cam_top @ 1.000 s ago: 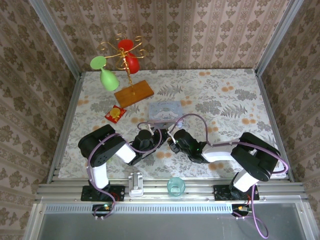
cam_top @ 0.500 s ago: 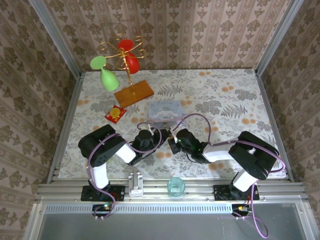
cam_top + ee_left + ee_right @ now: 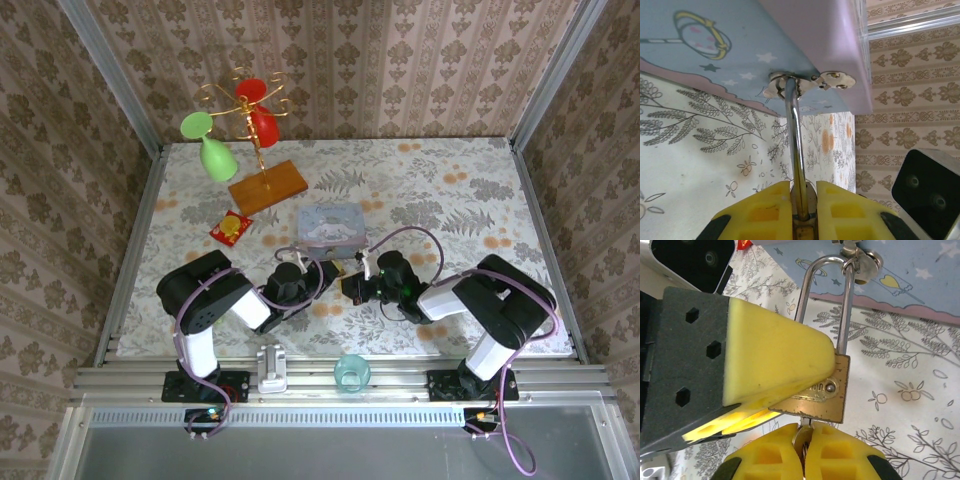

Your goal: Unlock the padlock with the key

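Note:
The small brass padlock (image 3: 834, 390) hangs by its silvery shackle (image 3: 847, 310) from the hasp (image 3: 810, 82) of the pale blue tin (image 3: 330, 222). My left gripper (image 3: 803, 192) is shut on the padlock's body, and the shackle (image 3: 796, 145) rises straight up between its yellow pads. The key (image 3: 803, 425) sticks into the underside of the padlock, and my right gripper (image 3: 805, 434) is shut on it just below the brass body. In the top view both grippers meet in front of the tin, the left gripper (image 3: 322, 272) beside the right gripper (image 3: 350, 286).
A red-and-yellow packet (image 3: 231, 228) lies left of the tin. Behind it a gold stand on a wooden base (image 3: 267, 186) carries green and red glasses. A teal glass cup (image 3: 351, 372) and a metal bracket (image 3: 270, 365) sit on the near rail.
My right gripper has closed on the key under the padlock, and its wrist has swung to the right. The left arm has stayed still with the padlock.

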Controlling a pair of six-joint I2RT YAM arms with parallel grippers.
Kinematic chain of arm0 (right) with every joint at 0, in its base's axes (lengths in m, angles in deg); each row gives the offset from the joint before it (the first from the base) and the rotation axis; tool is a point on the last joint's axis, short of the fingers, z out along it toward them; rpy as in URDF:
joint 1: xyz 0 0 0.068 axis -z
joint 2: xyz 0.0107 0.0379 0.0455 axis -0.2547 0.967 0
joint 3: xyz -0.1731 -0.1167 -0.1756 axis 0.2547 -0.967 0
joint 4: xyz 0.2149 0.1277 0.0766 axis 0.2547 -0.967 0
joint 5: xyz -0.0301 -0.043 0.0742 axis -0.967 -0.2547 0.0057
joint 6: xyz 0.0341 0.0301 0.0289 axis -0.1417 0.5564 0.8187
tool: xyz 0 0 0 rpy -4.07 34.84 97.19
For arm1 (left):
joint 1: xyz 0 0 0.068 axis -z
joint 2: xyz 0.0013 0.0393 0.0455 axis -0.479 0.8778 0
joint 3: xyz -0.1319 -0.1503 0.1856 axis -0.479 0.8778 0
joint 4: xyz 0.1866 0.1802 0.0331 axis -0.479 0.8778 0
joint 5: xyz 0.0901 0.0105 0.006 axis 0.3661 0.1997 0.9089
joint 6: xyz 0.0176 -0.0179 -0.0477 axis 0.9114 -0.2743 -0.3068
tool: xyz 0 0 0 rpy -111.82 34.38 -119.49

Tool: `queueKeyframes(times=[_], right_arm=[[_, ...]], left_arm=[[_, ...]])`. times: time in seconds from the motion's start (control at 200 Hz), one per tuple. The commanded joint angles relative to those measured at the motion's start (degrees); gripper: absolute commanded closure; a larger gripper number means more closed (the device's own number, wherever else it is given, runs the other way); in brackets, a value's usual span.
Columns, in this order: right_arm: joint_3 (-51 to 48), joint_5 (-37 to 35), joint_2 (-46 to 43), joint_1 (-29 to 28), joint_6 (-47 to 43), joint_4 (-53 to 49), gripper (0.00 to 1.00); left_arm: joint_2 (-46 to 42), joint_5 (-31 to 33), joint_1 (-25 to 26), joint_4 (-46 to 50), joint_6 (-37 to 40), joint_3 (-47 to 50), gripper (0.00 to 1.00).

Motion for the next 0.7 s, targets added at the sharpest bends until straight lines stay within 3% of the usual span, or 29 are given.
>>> queueKeyframes(times=[0.0, 0.28, 0.505, 0.695], right_arm=[[-1.42, 1.7, 1.54, 2.49, 5.39, 4.41, 0.94], [-3.55, 4.32, 1.87, 3.73, 8.64, 8.19, 0.94], [-3.73, 5.0, 2.82, 3.99, 9.07, 8.51, 0.93], [-3.99, 6.66, 5.25, 5.45, 12.24, 12.33, 0.92]], left_arm=[[-0.94, 1.77, -1.59, 0.4, 5.0, 1.65, 0.86], [-2.68, 3.7, -3.12, 8.42, 10.52, 1.82, 0.7], [-9.95, 4.48, -3.65, 25.58, 21.0, -2.73, 0.69], [-12.27, 4.62, -2.55, 31.6, 25.7, -5.96, 0.68]])
